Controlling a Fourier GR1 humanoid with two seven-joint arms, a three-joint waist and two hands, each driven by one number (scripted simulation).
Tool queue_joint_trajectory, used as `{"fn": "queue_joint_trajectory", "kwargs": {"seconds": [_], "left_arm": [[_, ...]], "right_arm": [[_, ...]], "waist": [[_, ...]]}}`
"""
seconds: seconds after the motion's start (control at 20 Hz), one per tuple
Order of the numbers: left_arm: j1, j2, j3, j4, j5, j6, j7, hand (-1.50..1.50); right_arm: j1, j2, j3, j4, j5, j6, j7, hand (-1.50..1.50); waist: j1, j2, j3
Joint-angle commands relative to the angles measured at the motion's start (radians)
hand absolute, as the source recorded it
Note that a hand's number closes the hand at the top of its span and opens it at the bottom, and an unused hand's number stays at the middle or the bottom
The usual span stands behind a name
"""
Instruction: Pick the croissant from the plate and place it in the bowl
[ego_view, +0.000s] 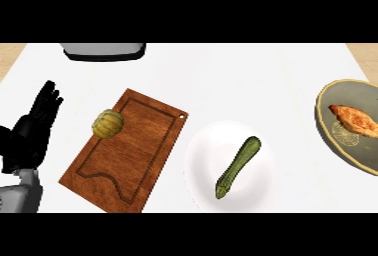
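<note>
A white counter (244, 75) is observed across the whole view. A brown wooden cutting board (140, 160) is laid at an angle left of centre. A white bowl (203, 160) is set just to the board's right, and a green zucchini (238, 166) is laid on it. A grey-green plate (328, 127) is seen at the right edge, partly cut off, and the croissant (353, 119) is found lying inside it. The left hand (33, 127) is noted at the left edge, fingers straight and raised, holding nothing. A small yellow-green squash (108, 123) is seated on the board's upper left edge. A grey object (103, 51) is partly visible at the top. The right hand is not seen.
</note>
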Motion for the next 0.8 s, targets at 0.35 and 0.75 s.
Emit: {"fn": "queue_joint_trajectory", "kwargs": {"seconds": [0.35,0.75], "left_arm": [[0.024,-0.021,0.010,-0.013,-0.011,0.016,0.007,0.00],[-0.005,-0.011,0.029,-0.017,-0.011,0.003,0.019,0.00]], "right_arm": [[0.259,0.013,-0.323,-0.301,-0.449,0.139,-0.089,-1.50],[0.538,0.113,-0.527,-0.477,-0.754,0.354,-0.108,-1.50]], "waist": [[-0.021,-0.004,-0.003],[-0.011,-0.001,-0.003]]}}
